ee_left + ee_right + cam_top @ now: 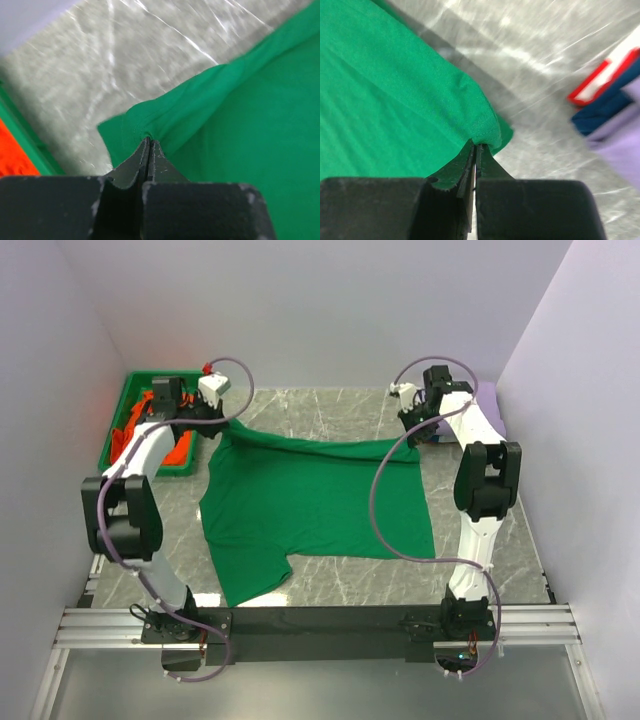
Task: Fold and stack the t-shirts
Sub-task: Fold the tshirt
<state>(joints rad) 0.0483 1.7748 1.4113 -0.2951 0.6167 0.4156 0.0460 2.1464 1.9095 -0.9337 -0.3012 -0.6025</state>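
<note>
Pale lavender walls (300, 310) enclosing three sides; grey marble-patterned table (330, 410) lying between them, reflecting soft light; aluminium rails (100, 625) running along its near edge.

A robot lab cell: plain pale wall panels (320, 310) stand beyond the left claw (222, 424), boxing in a marble-look table (320, 410), with an aluminium mounting rail (100, 628) along its near edge.

The right hand (476, 150) pinches the green t-shirt's (385, 100) edge.
</note>
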